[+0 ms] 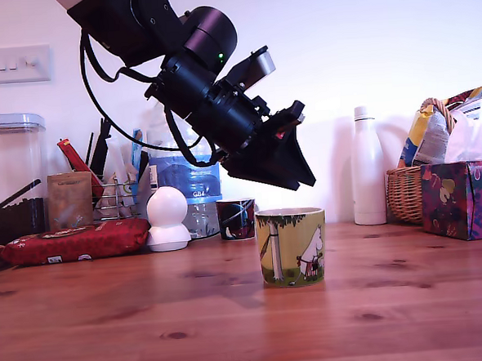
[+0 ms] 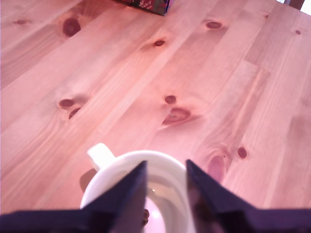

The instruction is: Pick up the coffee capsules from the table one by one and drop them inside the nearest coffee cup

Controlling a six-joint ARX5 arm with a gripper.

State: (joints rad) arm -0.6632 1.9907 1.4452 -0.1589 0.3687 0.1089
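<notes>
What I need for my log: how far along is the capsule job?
Done: a brown shape, perhaps a capsule, lies inside the coffee cup. In hand: nothing; the gripper is closing above that cup. Left: no capsule shows on the table in either view.

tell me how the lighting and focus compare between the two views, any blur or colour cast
Exterior view: even light, pale wall nearly blown out; the pincer and arm read as a dark silhouette above the coffee cup, which is sharp. Wrist view: a pink-red cast over the table, soft focus, the cup's white rim overexposed, the fingers near-black and blurred at their edges.
</notes>
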